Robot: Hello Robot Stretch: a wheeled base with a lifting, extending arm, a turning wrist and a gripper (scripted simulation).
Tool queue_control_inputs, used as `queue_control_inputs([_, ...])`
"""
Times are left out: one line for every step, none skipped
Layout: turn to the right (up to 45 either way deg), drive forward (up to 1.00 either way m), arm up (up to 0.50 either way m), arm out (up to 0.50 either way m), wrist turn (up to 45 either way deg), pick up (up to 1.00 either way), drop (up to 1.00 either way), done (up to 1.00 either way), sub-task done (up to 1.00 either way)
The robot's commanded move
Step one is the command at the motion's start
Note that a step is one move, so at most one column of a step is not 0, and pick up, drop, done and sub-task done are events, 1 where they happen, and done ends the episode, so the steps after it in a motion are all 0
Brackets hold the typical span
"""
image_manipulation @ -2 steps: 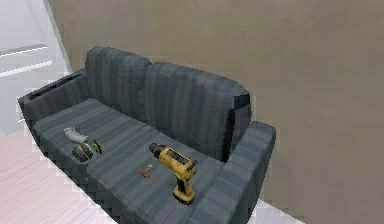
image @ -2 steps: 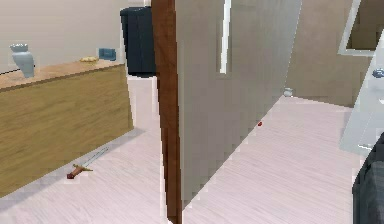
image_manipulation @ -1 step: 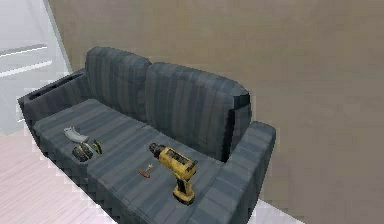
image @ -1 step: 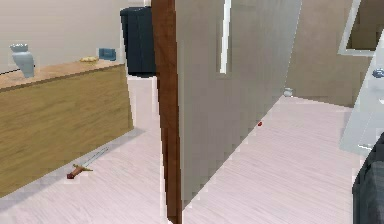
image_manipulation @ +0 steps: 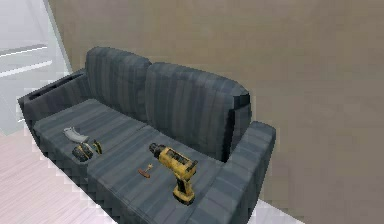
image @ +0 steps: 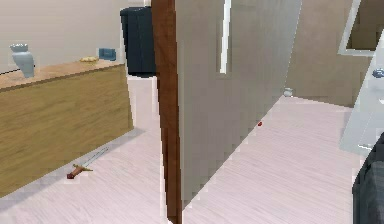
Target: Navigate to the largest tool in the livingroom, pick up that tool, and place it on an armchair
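A yellow and black power drill (image_manipulation: 175,170) lies on the right seat cushion of a dark blue-grey striped sofa (image_manipulation: 190,100) in the arm side view. On the left cushion lies a smaller grey and dark tool (image_manipulation: 80,143). A tiny dark item (image_manipulation: 145,172) rests on the seat just left of the drill. In the forward view a dark trash bin stands at the back beyond the counter.
A wall end with a brown edge (image: 166,110) rises mid forward view. A wooden counter (image: 60,115) at left carries a white vase (image: 22,58). A thin long object (image: 88,163) lies on the floor. A dark shape (image: 370,190) sits bottom right.
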Motion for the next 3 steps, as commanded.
queue_control_inputs([0.0, 0.0, 0.0, 0.3, 0.0, 0.0, 0.0, 0.0, 0.0])
queue_control_inputs([0.0, 0.0, 0.0, 0.0, 45.0, 0.0, 0.0, 0.0, 0.0])
queue_control_inputs([0.0, 0.0, 0.0, 0.0, 45.0, 0.0, 0.0, 0.0, 0.0])
